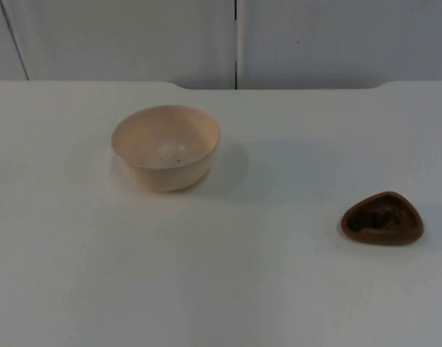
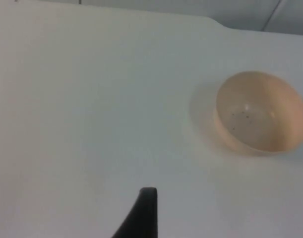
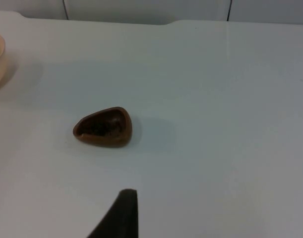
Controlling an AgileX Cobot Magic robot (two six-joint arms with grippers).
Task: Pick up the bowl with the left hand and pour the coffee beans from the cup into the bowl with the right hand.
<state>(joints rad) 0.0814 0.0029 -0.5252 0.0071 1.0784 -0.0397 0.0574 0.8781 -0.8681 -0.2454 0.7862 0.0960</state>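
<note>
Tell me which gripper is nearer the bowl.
Left. The left gripper hangs over bare table with the bowl close ahead; the right gripper hangs by the cup.

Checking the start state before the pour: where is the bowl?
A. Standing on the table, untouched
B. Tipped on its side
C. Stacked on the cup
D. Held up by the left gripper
A: the bowl stands upright on the table, apart from the cup, nothing touching it.

Bowl upper left of centre on worktop, upright. Cup at right edge, lower than bowl, well apart. Partition wall along frame top.
</note>
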